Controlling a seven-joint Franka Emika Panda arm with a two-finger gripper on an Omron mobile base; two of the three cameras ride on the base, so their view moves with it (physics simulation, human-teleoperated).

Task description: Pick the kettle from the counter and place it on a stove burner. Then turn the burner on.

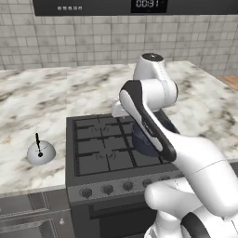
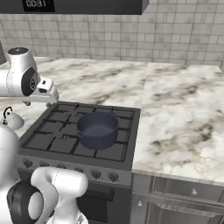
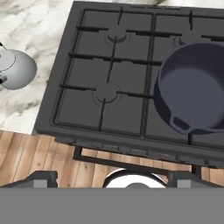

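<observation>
One kettle (image 1: 41,152), counter (image 1: 28,102), pot (image 2: 97,129).

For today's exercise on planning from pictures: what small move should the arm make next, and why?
Probably swing the open pincer left and down toward the kettle. It holds nothing and hangs above the cooktop, while the kettle sits untouched on the counter left of the stove; the pot already covers one right-hand burner.
</observation>
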